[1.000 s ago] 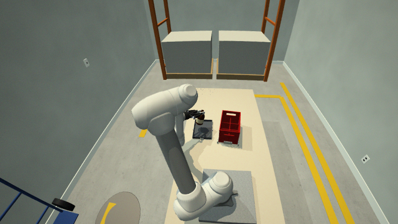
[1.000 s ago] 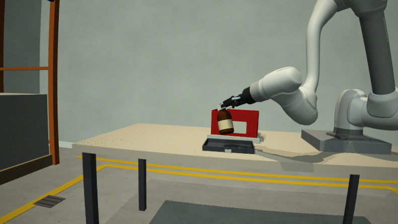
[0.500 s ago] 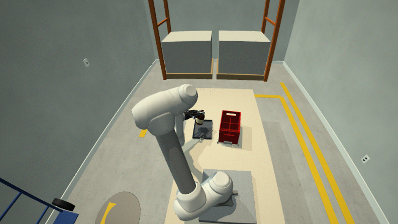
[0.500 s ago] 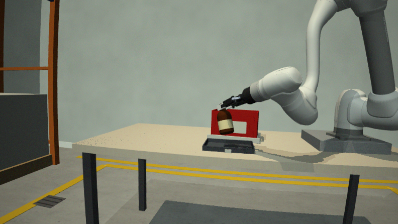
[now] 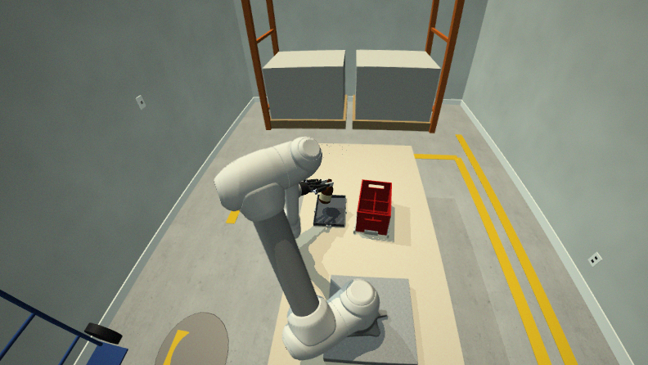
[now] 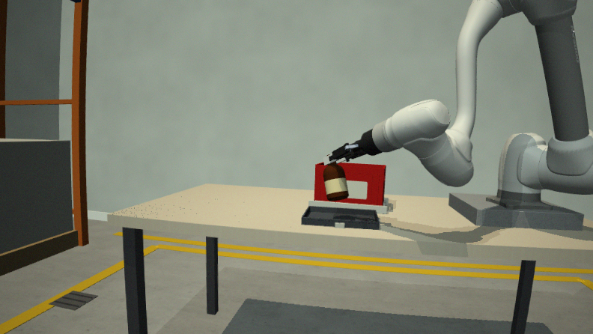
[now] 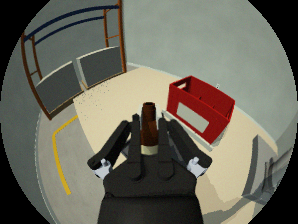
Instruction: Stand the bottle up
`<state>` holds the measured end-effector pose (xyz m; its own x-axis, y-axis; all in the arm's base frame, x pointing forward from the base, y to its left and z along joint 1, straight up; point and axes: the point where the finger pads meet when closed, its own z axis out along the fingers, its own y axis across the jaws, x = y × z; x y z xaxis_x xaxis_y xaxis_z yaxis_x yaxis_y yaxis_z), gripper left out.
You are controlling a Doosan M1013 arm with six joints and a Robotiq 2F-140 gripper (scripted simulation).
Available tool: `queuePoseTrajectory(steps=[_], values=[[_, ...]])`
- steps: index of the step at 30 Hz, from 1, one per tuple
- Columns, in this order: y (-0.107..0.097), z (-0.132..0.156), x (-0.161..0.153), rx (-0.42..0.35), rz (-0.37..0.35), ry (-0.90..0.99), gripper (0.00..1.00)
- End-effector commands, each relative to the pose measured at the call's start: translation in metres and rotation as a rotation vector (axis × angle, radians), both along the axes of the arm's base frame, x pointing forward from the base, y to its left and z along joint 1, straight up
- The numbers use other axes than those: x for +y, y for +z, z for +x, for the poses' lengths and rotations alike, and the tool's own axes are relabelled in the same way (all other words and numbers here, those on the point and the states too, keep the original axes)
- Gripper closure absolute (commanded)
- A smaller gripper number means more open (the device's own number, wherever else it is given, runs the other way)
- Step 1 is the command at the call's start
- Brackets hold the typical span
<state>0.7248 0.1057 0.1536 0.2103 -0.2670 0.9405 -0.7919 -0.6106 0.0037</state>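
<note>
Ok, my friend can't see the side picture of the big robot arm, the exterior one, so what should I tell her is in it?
A robot gripper holds a brown bottle, slightly tilted, above a dark tray on a table. Behind the bottle stands a red crate.
</note>
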Motion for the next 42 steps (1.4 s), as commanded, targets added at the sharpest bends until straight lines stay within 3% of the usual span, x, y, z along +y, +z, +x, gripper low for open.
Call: queuePoseTrajectory(steps=[1,42], values=[[0.0,0.0,0.0,0.0,0.0,0.0,0.9],[-0.029,0.0,0.0,0.0,0.0,0.0,0.9]])
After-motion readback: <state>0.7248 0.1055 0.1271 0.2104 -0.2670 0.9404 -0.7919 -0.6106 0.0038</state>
